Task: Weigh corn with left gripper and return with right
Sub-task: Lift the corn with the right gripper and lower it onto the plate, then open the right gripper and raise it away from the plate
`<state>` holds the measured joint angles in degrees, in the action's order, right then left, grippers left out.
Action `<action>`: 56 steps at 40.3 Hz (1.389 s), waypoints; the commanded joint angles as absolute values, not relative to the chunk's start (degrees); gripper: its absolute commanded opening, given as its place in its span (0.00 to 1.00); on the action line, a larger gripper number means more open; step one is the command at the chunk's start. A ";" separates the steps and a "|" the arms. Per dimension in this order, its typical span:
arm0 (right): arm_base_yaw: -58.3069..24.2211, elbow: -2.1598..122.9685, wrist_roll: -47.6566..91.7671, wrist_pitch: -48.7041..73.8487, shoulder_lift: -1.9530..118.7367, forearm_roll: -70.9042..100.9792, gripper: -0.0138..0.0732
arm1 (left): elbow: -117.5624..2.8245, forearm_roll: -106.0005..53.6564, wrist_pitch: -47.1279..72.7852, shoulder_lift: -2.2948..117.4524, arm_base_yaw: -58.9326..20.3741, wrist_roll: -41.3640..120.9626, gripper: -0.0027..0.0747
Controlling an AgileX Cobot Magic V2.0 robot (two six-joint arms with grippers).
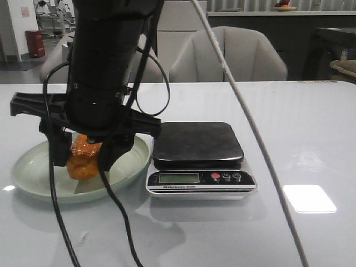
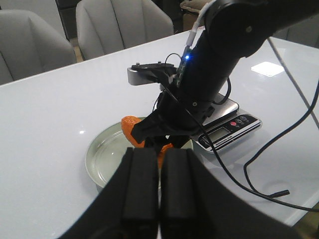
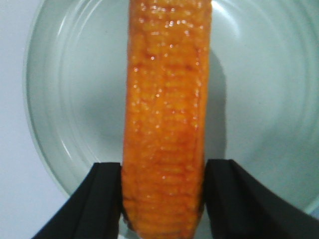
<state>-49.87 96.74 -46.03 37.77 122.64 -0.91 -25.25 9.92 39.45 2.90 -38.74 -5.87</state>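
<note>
The orange-yellow corn point(image 1: 82, 164) hangs low over the pale green plate point(image 1: 33, 189), held by my right gripper point(image 1: 84, 158), whose arm reaches down over the plate from above. In the right wrist view the corn point(image 3: 167, 114) fills the gap between the two black fingers of the right gripper point(image 3: 163, 199), with the plate point(image 3: 70, 99) beneath. My left gripper point(image 2: 160, 154) is shut and empty, away from the plate point(image 2: 107, 164), looking at the right arm and the corn's end point(image 2: 130, 127). The left gripper is outside the front view.
A digital kitchen scale point(image 1: 197, 144) with a dark, bare platform stands right of the plate; it also shows in the left wrist view point(image 2: 227, 130). Black cables point(image 1: 119, 222) trail over the table's front. A white cable point(image 1: 250, 128) crosses above the scale. Chairs stand behind the table.
</note>
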 commanded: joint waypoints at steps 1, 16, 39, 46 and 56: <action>-49.86 100.06 -45.42 35.64 120.31 -1.01 0.62 | -26.59 10.25 35.04 3.72 -38.67 -5.85 0.20; -49.47 101.15 -45.47 36.10 120.68 -0.95 0.85 | -26.59 10.25 35.04 3.72 -38.67 -5.85 0.20; -45.47 100.15 -21.60 53.20 104.48 -0.84 0.85 | -26.59 10.25 35.04 3.72 -38.67 -5.85 0.20; -42.82 95.69 -15.72 55.97 98.20 0.70 0.85 | -26.59 10.25 35.04 3.72 -38.67 -5.85 0.20; -37.30 82.52 -10.77 53.25 85.38 2.71 0.85 | -26.59 10.25 35.04 3.72 -38.67 -5.85 0.20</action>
<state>-39.15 84.71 -13.39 55.91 91.75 1.73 -25.25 9.92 39.45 2.90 -38.74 -5.87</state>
